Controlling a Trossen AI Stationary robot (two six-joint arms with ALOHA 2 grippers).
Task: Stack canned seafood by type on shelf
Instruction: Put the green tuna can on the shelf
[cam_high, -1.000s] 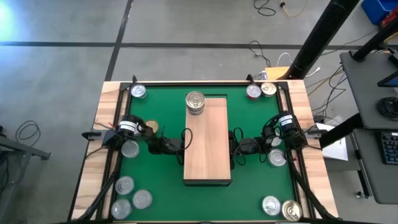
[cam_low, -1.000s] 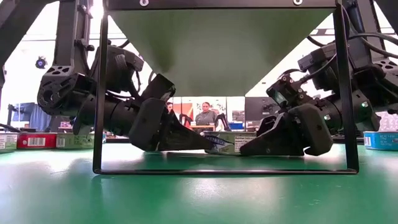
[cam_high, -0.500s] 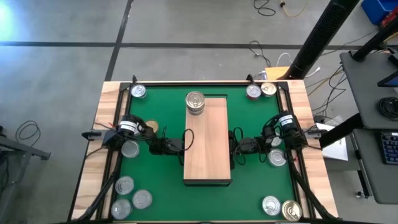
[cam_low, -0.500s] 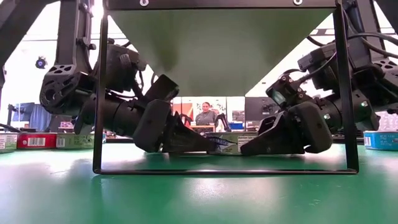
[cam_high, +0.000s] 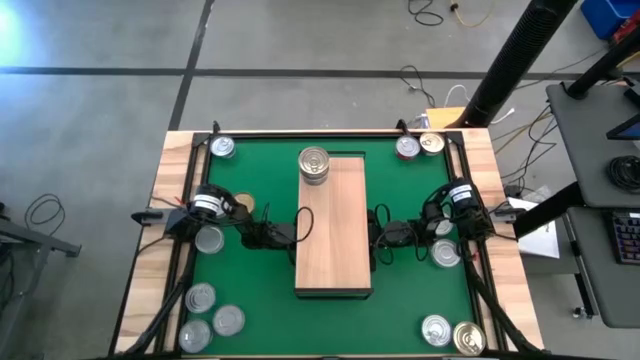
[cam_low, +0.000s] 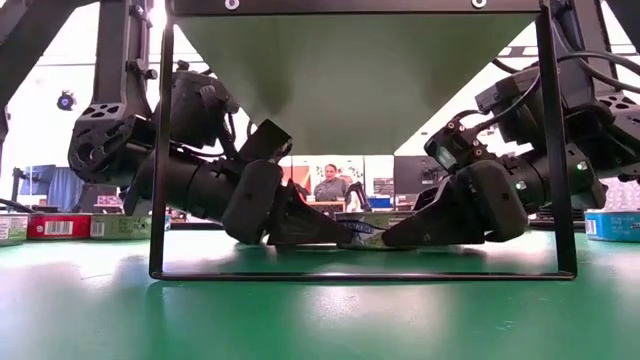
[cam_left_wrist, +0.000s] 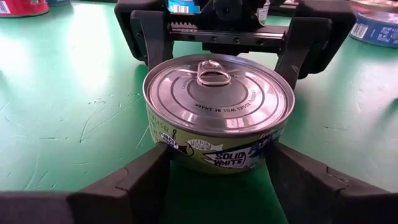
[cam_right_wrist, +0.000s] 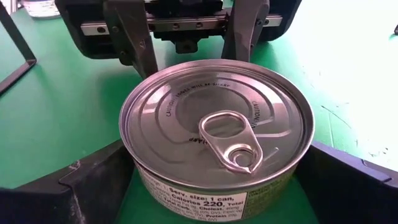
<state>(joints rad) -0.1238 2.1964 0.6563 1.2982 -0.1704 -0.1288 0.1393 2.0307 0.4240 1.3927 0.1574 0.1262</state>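
Left wrist view: left gripper (cam_left_wrist: 214, 171) jaws clamped on tin (cam_left_wrist: 219, 112) sidewall; right gripper (cam_right_wrist: 217, 177) jaws apart around it. Rigid, slick metal — squeeze sidewall low.

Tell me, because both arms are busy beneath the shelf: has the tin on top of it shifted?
No. The tin sits at the same corner of the shelf, unchanged against its edges.

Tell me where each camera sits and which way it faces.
High: overhead, straight down on the table; left arm and right arm reach under the shelf.
Low: tabletop height, level under the shelf; both arms meet at the can.
Left wrist: faces the can, own jaws clamping it; right arm beyond.
Right wrist: faces the same can; left arm beyond.
Shared: both wrists see one can from opposite sides.
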